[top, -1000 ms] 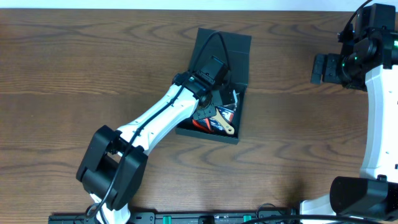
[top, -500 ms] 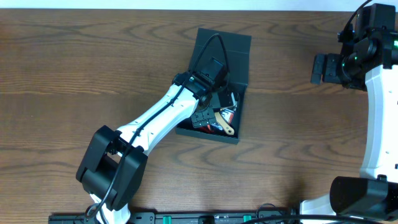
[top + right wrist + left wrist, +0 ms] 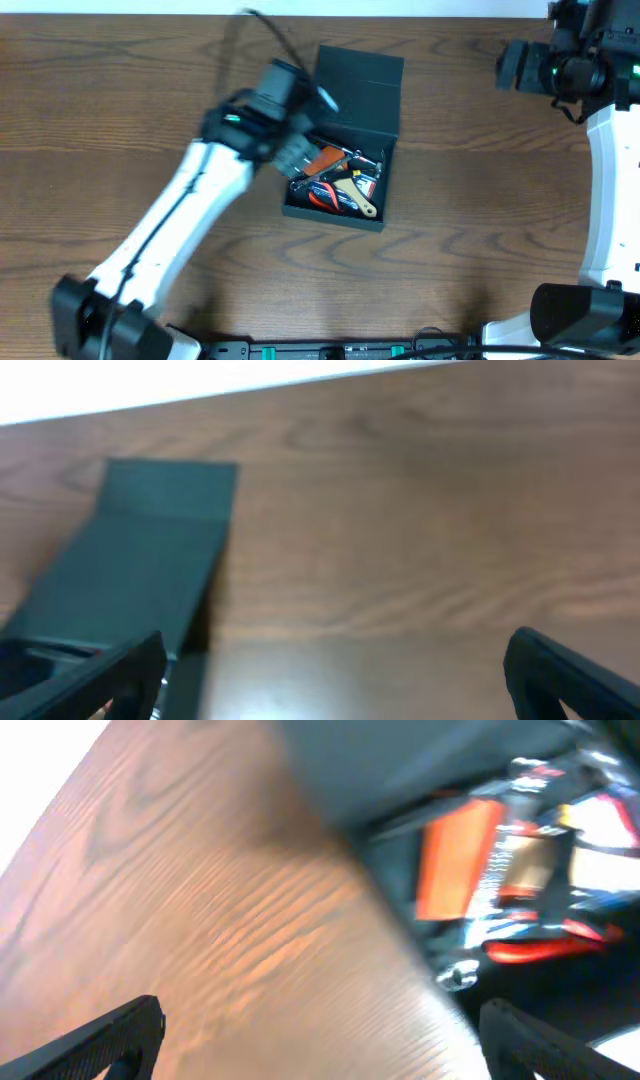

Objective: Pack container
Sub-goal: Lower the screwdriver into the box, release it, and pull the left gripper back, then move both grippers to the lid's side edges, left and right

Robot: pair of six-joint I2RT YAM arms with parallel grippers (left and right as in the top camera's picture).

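Note:
The dark teal container lies mid-table with its flap lid folded back. Inside it lie hand tools with orange, red and tan handles. My left gripper is blurred, at the container's left edge, open and holding nothing. In the left wrist view the left gripper has bare wood between its fingers, and the container with the tools is at upper right. My right gripper hangs open at the far right, well away. Through the right gripper I see the lid at left.
The brown wooden table stretches wide on both sides of the container. The right arm's white links stand along the right edge. A black rail runs along the front edge.
My left gripper has opened and pulled back up and to the left out of the container, leaving the tools inside. The right gripper has shifted slightly toward the far edge.

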